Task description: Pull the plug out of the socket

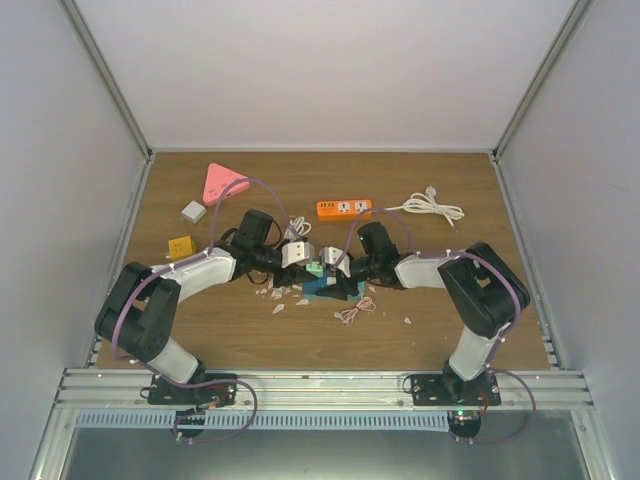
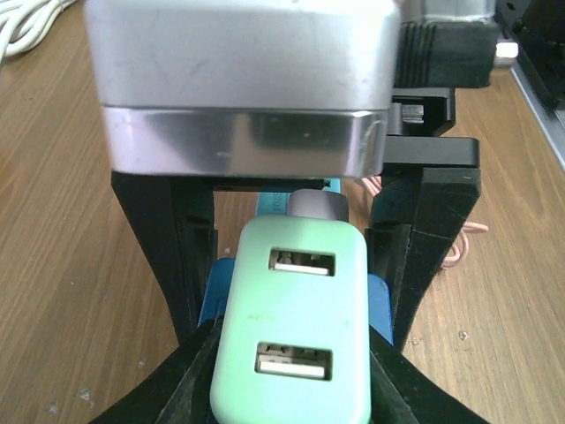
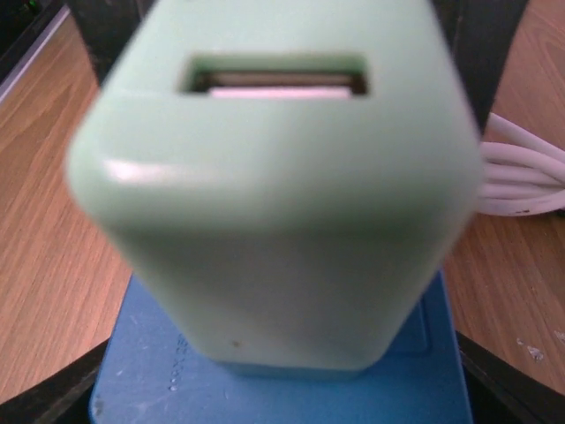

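Note:
A mint-green plug (image 2: 291, 327) with two USB ports stands in a blue socket (image 2: 214, 291) at the table's middle (image 1: 322, 287). My left gripper (image 2: 296, 382) is shut on the plug, its black fingers pressed against both sides of the plug's near end. From the opposite side, my right gripper (image 3: 282, 393) is shut on the socket, with a finger (image 3: 44, 393) against each edge of the blue block. In the right wrist view the plug (image 3: 274, 203) rises from the socket (image 3: 291, 397) and fills most of the picture. Both grippers meet in the top view (image 1: 318, 268).
An orange power strip (image 1: 344, 208) and a coiled white cable (image 1: 432, 207) lie at the back. A pink triangular block (image 1: 222, 181), a white adapter (image 1: 192, 211) and a yellow cube (image 1: 180, 246) sit to the left. White scraps (image 1: 280, 295) and a thin pink cord (image 1: 352, 312) lie near the socket.

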You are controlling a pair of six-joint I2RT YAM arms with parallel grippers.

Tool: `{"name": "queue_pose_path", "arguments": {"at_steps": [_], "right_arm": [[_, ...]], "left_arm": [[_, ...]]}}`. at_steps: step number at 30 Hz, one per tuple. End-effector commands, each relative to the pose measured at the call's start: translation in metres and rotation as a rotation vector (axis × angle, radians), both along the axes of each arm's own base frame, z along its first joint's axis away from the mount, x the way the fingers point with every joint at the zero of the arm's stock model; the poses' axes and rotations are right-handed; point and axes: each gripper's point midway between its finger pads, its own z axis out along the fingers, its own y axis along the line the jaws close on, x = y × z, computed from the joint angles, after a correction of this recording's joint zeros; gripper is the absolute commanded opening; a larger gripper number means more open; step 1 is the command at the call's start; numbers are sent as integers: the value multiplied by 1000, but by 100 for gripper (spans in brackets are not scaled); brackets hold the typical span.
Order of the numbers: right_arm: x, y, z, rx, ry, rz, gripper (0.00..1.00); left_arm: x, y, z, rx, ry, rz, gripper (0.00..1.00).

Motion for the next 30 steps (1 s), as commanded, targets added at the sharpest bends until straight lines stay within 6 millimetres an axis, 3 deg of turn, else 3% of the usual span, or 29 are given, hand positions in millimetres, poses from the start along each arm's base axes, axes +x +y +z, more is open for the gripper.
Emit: {"name": "queue_pose_path", "arguments": {"at_steps": [1,8,10,12,14,26,30], "right_arm": [[-1,0,7,47,-32,-9,68],[-4,2,7,88,-20,22,53],[-5,3,6,93,-12,32,58],[-5,3,6,98,-6,30,74],[-5,2,10,114,-15,16,80],[-7,0,17,219,-10,-47,77],[-5,0,13,223,-24,-52,69]], "left_arm": [[2,-3,10,-24,-56,-24,35],[-2,-6,19,-66,-57,-55,26],[-3,-6,19,-69,-55,-58,25],[-2,-5,19,-64,-59,-57,24],[-2,-4,17,-56,-61,-53,24],[0,-2,12,-40,-58,-41,23],[1,-2,13,-42,-60,-40,23]]}}
